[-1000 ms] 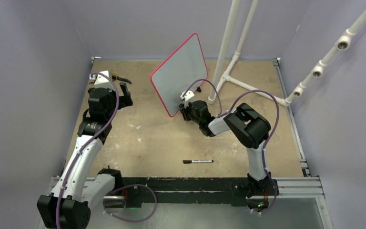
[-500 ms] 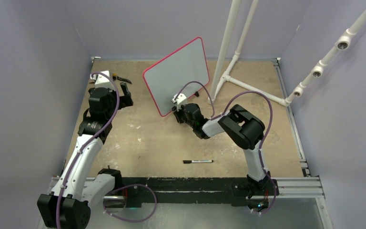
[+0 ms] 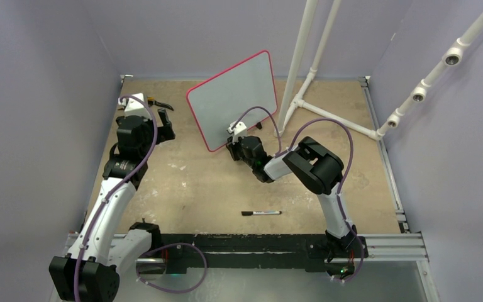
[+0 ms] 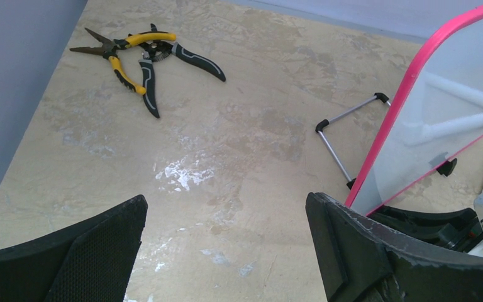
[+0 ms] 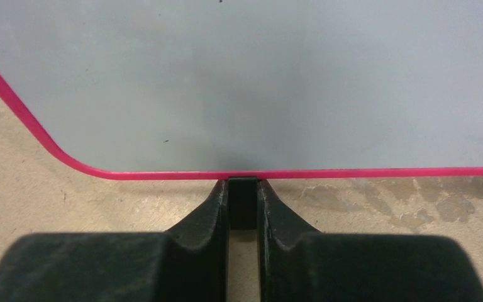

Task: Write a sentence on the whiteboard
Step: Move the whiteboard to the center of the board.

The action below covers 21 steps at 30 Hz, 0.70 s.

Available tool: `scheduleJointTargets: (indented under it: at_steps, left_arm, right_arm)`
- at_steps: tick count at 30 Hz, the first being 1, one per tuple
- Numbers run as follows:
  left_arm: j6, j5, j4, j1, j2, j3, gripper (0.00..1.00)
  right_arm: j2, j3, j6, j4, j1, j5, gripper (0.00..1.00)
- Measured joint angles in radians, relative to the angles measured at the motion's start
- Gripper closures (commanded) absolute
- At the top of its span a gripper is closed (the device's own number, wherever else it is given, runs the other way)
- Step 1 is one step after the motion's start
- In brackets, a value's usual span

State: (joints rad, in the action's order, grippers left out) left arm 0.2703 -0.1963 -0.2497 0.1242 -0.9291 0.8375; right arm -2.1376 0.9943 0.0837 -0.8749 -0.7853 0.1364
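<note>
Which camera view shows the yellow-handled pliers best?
Left wrist: the pliers lie whole and clear on the table. Top external shows only a small part past the left arm; right wrist shows none.

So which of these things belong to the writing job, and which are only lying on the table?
For the job: whiteboard, clamped at its bottom edge by the right gripper; black marker, lying near the arm bases.
Just lying about: pliers at the far left; white pipe frame at the far right.
</note>
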Motion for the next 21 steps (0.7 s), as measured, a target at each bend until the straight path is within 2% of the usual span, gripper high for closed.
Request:
scheduleJointTargets:
  at_steps: [2, 11, 21]
  left_arm:
    - [0.000, -0.014, -0.002, 0.000, 0.005, 0.000, 0.03]
    - [0.004, -0.072, 0.000, 0.000, 0.045, 0.000, 0.03]
    - [0.007, -0.100, -0.002, 0.000, 0.047, 0.000, 0.04]
  right_arm:
    - [0.000, -0.006, -0.006, -0.008, -0.001, -0.009, 1.00]
    - [0.034, -0.074, -0.019, -0.040, -0.013, -0.047, 1.00]
    - [0.103, -0.166, 0.019, -0.035, -0.108, -0.083, 1.00]
